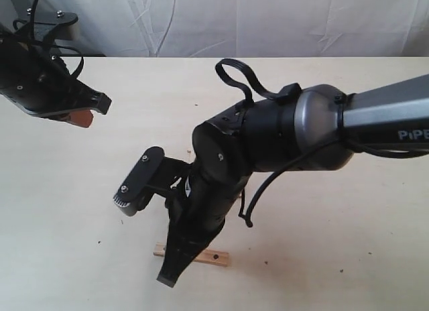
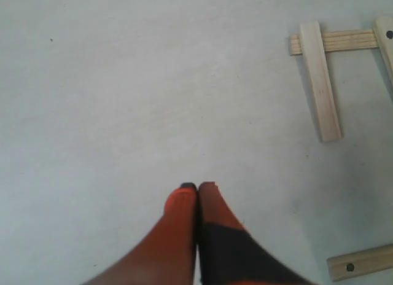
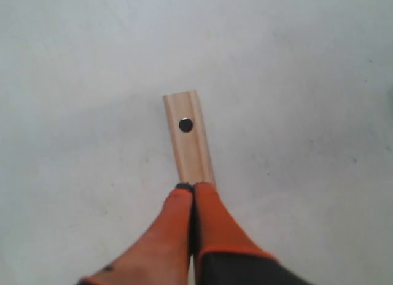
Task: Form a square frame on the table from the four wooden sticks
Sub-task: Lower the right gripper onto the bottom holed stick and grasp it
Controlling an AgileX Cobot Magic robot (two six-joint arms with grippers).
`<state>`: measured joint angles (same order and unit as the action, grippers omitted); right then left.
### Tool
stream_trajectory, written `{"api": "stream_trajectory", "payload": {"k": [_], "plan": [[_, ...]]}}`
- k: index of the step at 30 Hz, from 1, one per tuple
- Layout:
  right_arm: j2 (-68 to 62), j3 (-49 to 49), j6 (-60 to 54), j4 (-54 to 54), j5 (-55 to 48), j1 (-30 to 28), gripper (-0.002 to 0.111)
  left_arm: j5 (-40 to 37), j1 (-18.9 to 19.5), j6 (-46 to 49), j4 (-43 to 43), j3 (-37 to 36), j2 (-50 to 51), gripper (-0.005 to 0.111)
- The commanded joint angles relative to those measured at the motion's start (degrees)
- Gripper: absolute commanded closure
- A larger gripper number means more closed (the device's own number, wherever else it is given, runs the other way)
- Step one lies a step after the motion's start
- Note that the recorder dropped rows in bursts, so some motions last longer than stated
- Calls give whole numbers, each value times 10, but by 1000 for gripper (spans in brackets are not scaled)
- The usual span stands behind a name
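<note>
We see the right gripper [image 1: 171, 276] [image 3: 193, 187] reaching in from the right, across the middle, and pointing down at the near centre of the table [image 1: 348, 257]. Its orange fingers [image 3: 175, 230] are pressed together with no gap and nothing between them. Their tips stand over the middle of the fourth stick [image 1: 204, 255] [image 3: 188, 144] [image 2: 365, 261], though we cannot tell whether they touch it. That stick lies flat close to the table's near edge, running roughly left to right, with a dark hole [image 3: 185, 124] by its free right end. Its left end shows just left of the gripper in the exterior view. The left gripper [image 1: 94, 110] [image 2: 198, 188] hangs at the far left, well apart from every stick, its jaws likewise closed tip to tip and empty. In its wrist view the other three sticks lie together ahead of it and off to one side. A plain stick [image 2: 320, 82] lies over one end of a narrow stick [image 2: 344, 40], both ends jutting past the corner. A holed stick [image 2: 385, 48], cut off by the picture's edge, crosses the narrow stick's other end. These three make three sides of a square, and the fourth stick lies apart from them, opposite the narrow stick.
</note>
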<state>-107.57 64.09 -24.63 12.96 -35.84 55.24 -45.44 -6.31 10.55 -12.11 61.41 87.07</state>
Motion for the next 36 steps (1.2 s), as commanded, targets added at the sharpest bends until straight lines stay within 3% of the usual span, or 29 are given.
{"api": "stream_trajectory", "payload": {"k": [1,6,13,19,36], "plan": [[-3,4,-4,-6,4,2,108,10,-1,2,-10,-3,-4,107],[-5,4,-4,-9,4,2,106,19,-1,2,-15,-3,-4,107],[-13,4,-4,6,19,2,57,25,-1,2,-25,-3,-4,107],[-16,4,-4,-6,31,2,62,28,-1,3,-27,-3,-4,107],[-61,4,-4,-33,32,2,62,31,-1,3,-33,-3,-4,107]]}}
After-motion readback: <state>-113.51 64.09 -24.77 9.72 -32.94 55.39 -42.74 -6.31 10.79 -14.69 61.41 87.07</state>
